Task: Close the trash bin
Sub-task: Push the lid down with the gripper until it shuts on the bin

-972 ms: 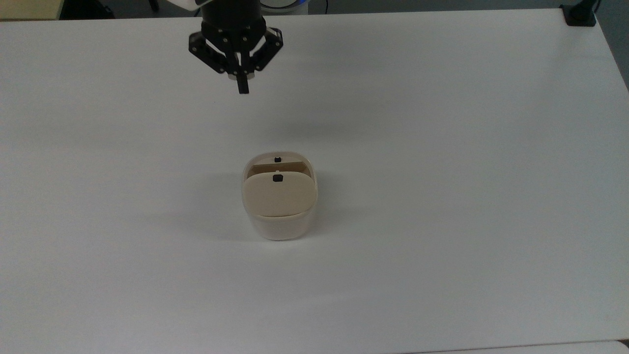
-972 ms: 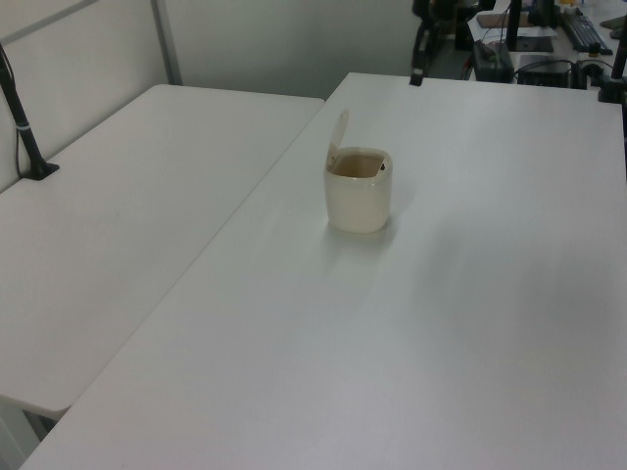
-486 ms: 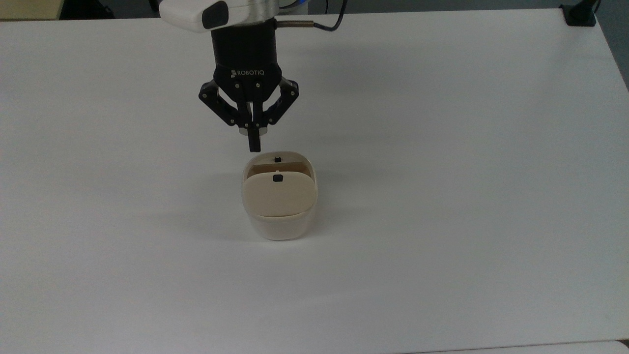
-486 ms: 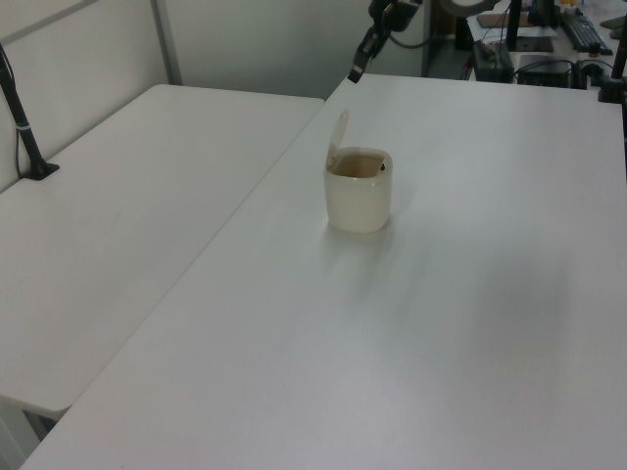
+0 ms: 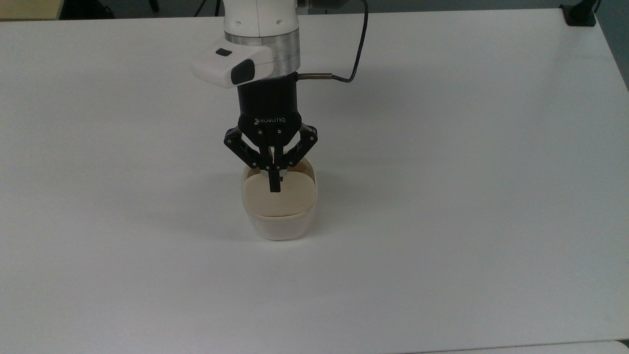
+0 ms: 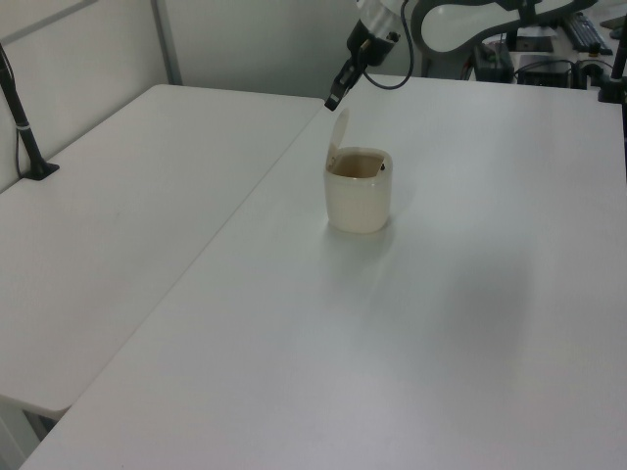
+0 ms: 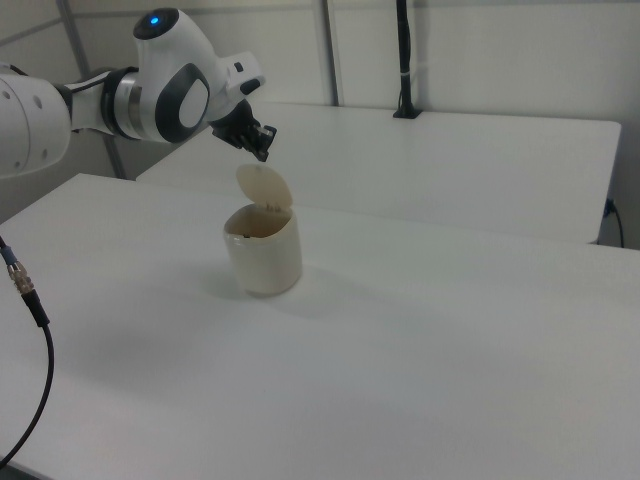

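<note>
The trash bin is a small cream-white tub in the middle of the white table. Its beige lid stands raised on its hinge, nearly upright in the left view and in the right view, so the bin is open. My gripper is shut with nothing in it, pointing down over the lid. In the left view the gripper hangs just above the lid's top edge, and likewise in the right view. I cannot tell whether it touches the lid.
A black clamp mount sits at the table's far right corner in the top view. A second white table adjoins on the left view's left, with a black post. A dark cable hangs at the right view's left.
The arm has come from the table's far edge toward the bin. The shut gripper now hangs over the raised lid; the lid and bin have not moved.
</note>
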Robot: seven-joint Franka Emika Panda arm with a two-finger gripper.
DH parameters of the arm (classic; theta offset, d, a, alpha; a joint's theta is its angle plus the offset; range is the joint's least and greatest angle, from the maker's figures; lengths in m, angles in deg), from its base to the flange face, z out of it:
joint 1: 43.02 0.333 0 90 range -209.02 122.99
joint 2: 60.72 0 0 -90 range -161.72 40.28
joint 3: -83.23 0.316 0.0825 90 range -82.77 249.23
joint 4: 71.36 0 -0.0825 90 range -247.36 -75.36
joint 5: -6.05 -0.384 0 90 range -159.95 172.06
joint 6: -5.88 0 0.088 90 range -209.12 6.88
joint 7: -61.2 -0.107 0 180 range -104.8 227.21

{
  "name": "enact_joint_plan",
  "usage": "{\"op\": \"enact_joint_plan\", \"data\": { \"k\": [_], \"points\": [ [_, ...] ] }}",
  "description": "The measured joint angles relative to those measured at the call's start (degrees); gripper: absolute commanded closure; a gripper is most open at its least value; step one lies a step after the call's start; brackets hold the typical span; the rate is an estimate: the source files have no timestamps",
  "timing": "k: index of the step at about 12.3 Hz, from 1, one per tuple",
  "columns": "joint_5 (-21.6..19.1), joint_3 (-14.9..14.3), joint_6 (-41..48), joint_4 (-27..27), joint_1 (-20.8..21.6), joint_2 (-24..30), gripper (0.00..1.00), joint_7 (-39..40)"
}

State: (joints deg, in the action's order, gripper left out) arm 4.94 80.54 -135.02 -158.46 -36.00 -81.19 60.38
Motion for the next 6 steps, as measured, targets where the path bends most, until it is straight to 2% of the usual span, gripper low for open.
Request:
{"op": "enact_joint_plan", "data": {
  "k": [4, 6],
  "points": [
    [0.02, 0.01, 0.39, 0.05, 0.08, -0.28, 1.0, 0.0],
    [1.15, 0.0, 5.14, 0.07, 0.08, -0.31, 1.0, 0.06]
  ]
}}
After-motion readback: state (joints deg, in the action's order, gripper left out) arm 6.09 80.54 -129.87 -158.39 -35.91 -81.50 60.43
